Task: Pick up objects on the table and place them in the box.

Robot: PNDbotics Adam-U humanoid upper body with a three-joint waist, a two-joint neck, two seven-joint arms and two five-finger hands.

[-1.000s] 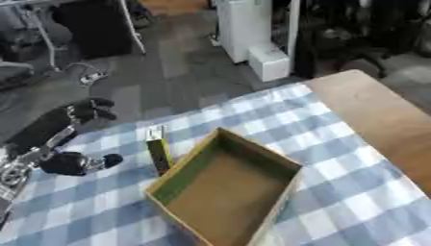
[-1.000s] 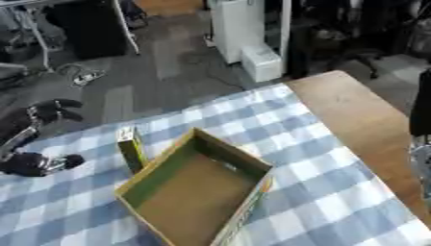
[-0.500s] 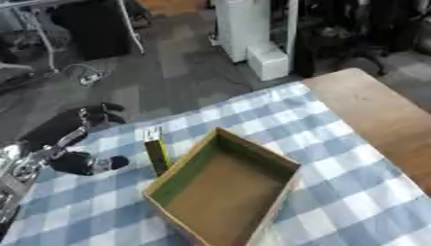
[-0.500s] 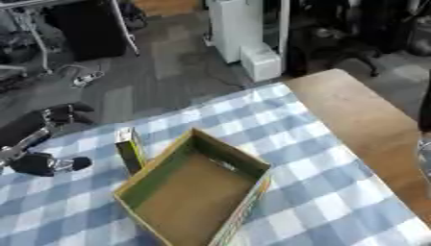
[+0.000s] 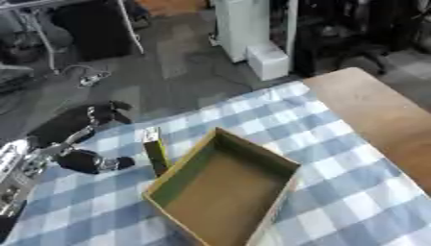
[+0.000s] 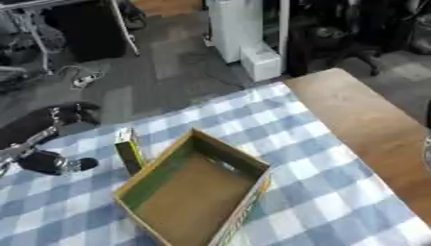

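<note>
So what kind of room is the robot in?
Probably a workshop or lab, not a home. A checked cloth covers the table with a box on it, and behind it are grey carpet, white equipment and cables.

The open cardboard box with green inner walls [image 5: 221, 190] sits near the near edge of the blue-and-white checked tablecloth [image 5: 353, 192]. The small upright green carton [image 5: 155, 150] stands touching its left wall. The robot's black left hand [image 5: 80, 139] is left of the carton.

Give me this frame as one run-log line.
left hand: raised over the table's left edge, grip unclear | carton: upright beside box's left wall | box: open, nothing visible inside | right hand: just in view at the right edge
</note>
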